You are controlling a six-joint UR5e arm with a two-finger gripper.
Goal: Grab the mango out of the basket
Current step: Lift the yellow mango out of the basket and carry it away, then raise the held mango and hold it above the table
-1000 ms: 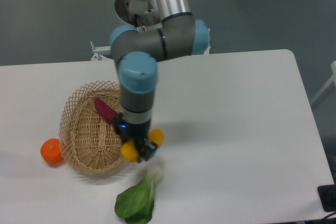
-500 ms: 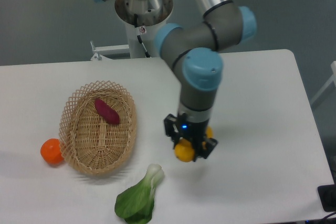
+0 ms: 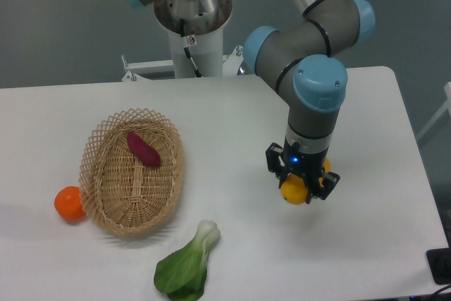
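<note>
Orange fruit [image 3: 69,203] at the far left sits just outside the basket [image 3: 106,174], touching or nearly touching its lattice rim, exactly where we saw it a second ago. The basket has not shifted either, and now holds only the dark purple-red root [image 3: 144,149], lying toward its upper half. Below and to the right of the basket, the leafy green [image 3: 184,267] rests on the surface [image 3: 70,103], unmoved.

What has changed lies further right. A second ago the gripper [image 3: 302,187] hung at the basket's right edge with the mango [image 3: 295,191] already clamped in it; half a second ago it had crossed to the middle of the surface; now it has travelled further right again, well apart from the basket. The gripper is closed on the mango, its dark fingers on either side of the yellow-orange fruit, which shows below and between them. The mango hangs clear of the surface.

For the task, we judge the main part done: the mango is out of the basket and held firmly through a sideways carry. What remains, if anything, is only to hold it or set it down; the smooth skin could slip if the grip loosens.
</note>
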